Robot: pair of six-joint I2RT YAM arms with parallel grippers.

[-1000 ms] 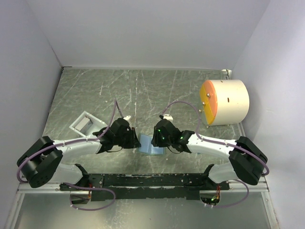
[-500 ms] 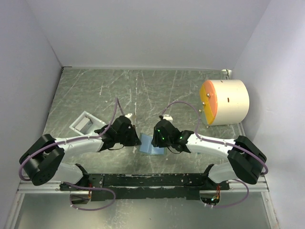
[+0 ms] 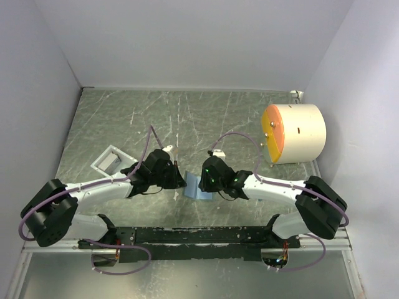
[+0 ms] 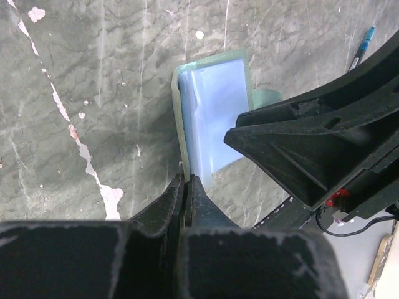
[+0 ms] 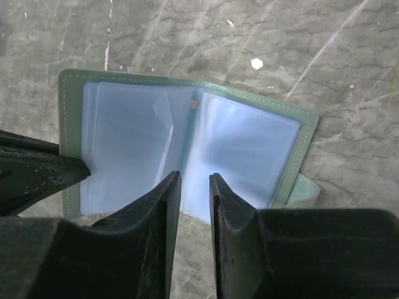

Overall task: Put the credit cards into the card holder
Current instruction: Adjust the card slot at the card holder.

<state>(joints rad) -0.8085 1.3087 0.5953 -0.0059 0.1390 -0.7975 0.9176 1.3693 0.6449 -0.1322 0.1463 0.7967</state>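
At the left of the top view the white tray [image 3: 98,166] held something grey, too small to name; no credit cards showed clearly anywhere. Right of it, the left gripper [image 4: 187,184] was pressed shut on the green border of the card holder [image 5: 187,124], which lay spread open, blue pockets up, at lower centre between the arms. The right gripper [image 5: 194,187] hovered over the fold, jaws a narrow gap apart, holding nothing visible. To do this well, the left pinch should probably hold the flap up while the right teases a pocket open. The snap tab [image 5: 304,190] stuck out at the right edge. Bare table [image 3: 124,118] lay beyond, and the drum [image 3: 299,131] stood well apart, upper right.
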